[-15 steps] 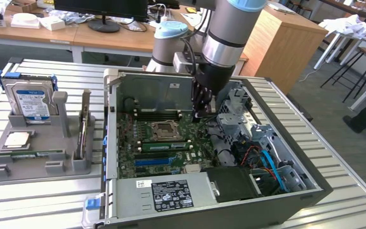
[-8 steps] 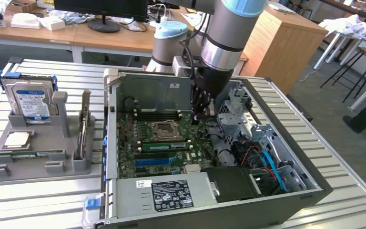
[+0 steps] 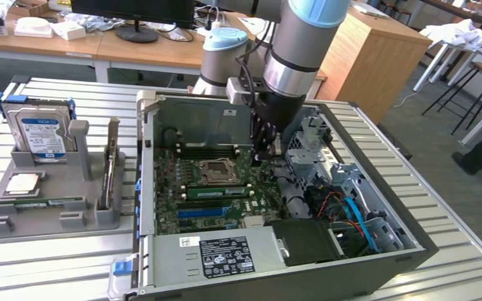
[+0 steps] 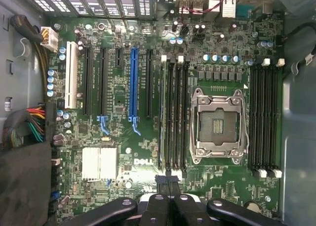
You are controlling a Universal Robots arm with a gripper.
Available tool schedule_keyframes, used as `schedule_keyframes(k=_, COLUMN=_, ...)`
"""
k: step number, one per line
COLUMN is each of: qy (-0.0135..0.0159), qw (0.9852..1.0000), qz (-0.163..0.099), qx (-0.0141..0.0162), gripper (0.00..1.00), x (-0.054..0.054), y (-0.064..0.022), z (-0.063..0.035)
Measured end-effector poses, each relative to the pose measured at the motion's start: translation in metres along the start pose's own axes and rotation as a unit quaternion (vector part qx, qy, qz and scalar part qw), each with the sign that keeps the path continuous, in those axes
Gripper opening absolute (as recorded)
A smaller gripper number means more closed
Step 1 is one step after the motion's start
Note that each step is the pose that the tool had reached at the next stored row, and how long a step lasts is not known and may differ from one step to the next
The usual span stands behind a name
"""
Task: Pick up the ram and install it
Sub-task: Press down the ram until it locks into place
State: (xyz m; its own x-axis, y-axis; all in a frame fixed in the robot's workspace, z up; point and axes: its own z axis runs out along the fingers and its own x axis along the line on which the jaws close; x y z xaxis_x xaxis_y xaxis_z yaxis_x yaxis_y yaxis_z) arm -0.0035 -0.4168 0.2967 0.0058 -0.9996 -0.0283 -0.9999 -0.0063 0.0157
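Observation:
A long narrow green ram (image 3: 216, 191) stands on edge in a memory slot beside the empty processor socket (image 3: 216, 170) of the open computer case. In the wrist view the same ram (image 4: 163, 112) fills the slot furthest from the socket (image 4: 217, 124), seen edge-on. My gripper (image 3: 263, 153) hangs over the motherboard just to the right of the socket in the exterior view. Its black fingers (image 4: 168, 184) are shut together with nothing between them, a short way from one end of the ram slots.
On the exterior view's left, a grey holder (image 3: 82, 219) carries a blue-labelled hard drive (image 3: 42, 135), a square silver chip (image 3: 22, 183), a narrow green strip (image 3: 38, 202) and an upright card (image 3: 108, 169). Case walls (image 3: 145, 188), power supply (image 3: 216, 254) and drive cage (image 3: 341, 188) ring the motherboard.

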Motion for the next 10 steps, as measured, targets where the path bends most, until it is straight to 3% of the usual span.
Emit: schedule_keyframes(k=10, qy=0.0000, qw=1.0000, qz=0.000, qx=0.0000, gripper=0.10, x=0.0002, y=-0.0002, z=0.0095)
